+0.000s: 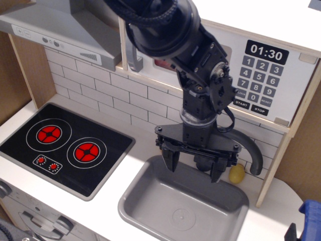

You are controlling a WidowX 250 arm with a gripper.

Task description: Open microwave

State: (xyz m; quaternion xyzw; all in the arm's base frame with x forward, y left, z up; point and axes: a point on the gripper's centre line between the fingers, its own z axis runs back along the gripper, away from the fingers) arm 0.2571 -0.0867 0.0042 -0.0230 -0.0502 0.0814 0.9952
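The gripper (195, 167) hangs pointing down with its two black fingers (169, 159) spread wide apart and nothing between them. Directly below it lies the grey sink (150, 201), its basin bare apart from a round drain mark. Just behind the gripper and to its right, a dark grey faucet (252, 150) curves down over the sink's far edge, and a small yellow object (237, 173), what it is I cannot tell, sits on the counter close beside the right finger. Well off to the gripper's left is the black hob (108, 165) with two red burner rings and a pair of small red dials. Above the gripper, partly hidden by the arm (170, 30), is the microwave (296, 75): white front in a pale wood casing, its black keypad (260, 75) up and to the right showing 01:30, and its grey vertical handle (133, 55) up and to the left, just past the arm. The door appears closed. Further left of the handle slopes the grey hood (55, 30) with small buttons, over white tiles (105, 90).
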